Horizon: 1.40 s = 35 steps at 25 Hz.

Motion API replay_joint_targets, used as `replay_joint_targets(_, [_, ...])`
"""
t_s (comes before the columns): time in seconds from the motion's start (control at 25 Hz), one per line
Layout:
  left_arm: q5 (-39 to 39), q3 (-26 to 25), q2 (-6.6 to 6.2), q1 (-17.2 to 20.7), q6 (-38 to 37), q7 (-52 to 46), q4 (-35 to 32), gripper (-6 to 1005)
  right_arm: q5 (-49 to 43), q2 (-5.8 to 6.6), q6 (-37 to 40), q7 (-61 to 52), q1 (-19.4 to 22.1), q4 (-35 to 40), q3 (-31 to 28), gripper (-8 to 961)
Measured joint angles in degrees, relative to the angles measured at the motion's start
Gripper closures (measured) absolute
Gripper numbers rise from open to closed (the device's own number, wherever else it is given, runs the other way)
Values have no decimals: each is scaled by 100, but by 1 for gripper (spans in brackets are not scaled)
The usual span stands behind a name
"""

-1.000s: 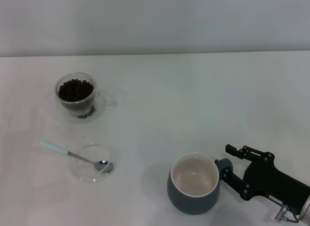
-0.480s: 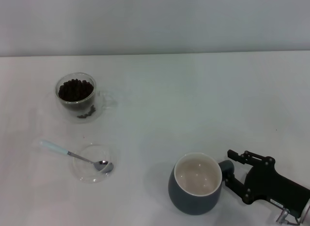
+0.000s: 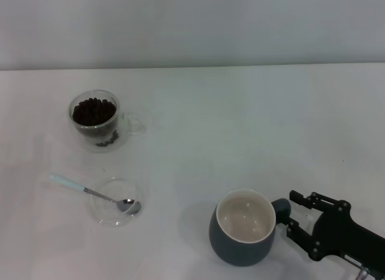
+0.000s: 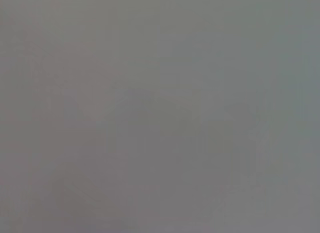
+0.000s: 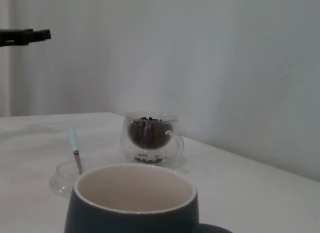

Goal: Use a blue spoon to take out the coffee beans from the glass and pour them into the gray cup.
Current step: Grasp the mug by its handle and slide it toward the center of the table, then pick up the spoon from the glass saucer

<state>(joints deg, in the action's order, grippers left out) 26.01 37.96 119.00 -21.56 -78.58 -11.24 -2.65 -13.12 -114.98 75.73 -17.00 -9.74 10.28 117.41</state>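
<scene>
Nearest the robot, at the lower right of the head view: right gripper (image 3: pixel 293 215), black, fingers spread apart on either side of the loop handle of the gray cup (image 3: pixel 242 228), not visibly clamping it. Gray cup upright on the white table (image 3: pixel 240 124), cream-white inside bare, handle turned toward the gripper; same cup (image 5: pixel 131 203) filling the foreground of the right wrist view. Farther left, near the front edge: shallow clear glass saucer (image 3: pixel 115 202), with the metal bowl of the blue spoon (image 3: pixel 96 193) resting inside it, shaft crossing the rim and pale blue handle end sticking up in the air beyond the saucer's left side. Also seen from the right wrist: saucer (image 5: pixel 65 177) and spoon (image 5: pixel 75 150) standing behind the cup. Farther back still, well apart from the cup: the glass (image 3: pixel 96 120), upright, clear handle pointing right, holding the heap of coffee beans (image 3: pixel 93 111); glass (image 5: pixel 149 137) and beans (image 5: pixel 147 132) visible from the right wrist too. Plain pale wall behind the table. Left gripper seen only at the top left of the right wrist view; left wrist view showing only a flat gray field.
</scene>
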Motion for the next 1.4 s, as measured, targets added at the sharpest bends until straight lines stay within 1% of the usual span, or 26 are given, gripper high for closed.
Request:
replay_joint_targets(0.44, [0, 0, 0, 43, 0, 8, -68, 347, 25, 34, 928, 2, 91, -713, -370, 501])
replay_joint_targets(0.56, [11, 7, 0, 68, -24, 9, -69, 347, 27, 60, 1230, 4, 113, -929, -513, 501])
replay_joint_targets(0.68, [41, 24, 5, 105, -72, -28, -66, 347, 33, 137, 1672, 83, 167, -1119, -786, 501])
replay_joint_targets(0.8, [83, 39, 18, 175, -252, -349, -6, 346, 38, 192, 2053, 164, 256, -1182, -1301, 501])
replay_joint_targets(0.92, [279, 55, 25, 304, -470, -1065, 77, 346, 40, 246, 2439, 220, 295, -1184, -1965, 501])
replay_joint_targets(1.0, [468, 56, 26, 390, -587, -1665, 122, 346, 40, 257, 2614, 294, 297, -1159, -2378, 501])
replay_joint_targets(1.08, [743, 60, 25, 483, -659, -2489, 143, 346, 40, 225, 2694, 367, 263, -1112, -2899, 501])
replay_joint_targets(1.12, [823, 63, 24, 515, -661, -2794, 145, 346, 40, 187, 2704, 404, 225, -1083, -3218, 501])
replay_joint_targets(1.2, [1050, 70, 12, 601, -653, -3539, 149, 345, 40, 136, 2697, 487, 165, -1014, -3611, 501])
replay_joint_targets(1.32, [1289, 186, 5, 710, -642, -4441, 151, 345, 39, 92, 2595, 666, 43, -879, -3939, 500])
replay_joint_targets(1.4, [1339, 378, 4, 780, -618, -5032, 151, 345, 39, 83, 2510, 710, -49, -826, -4099, 500])
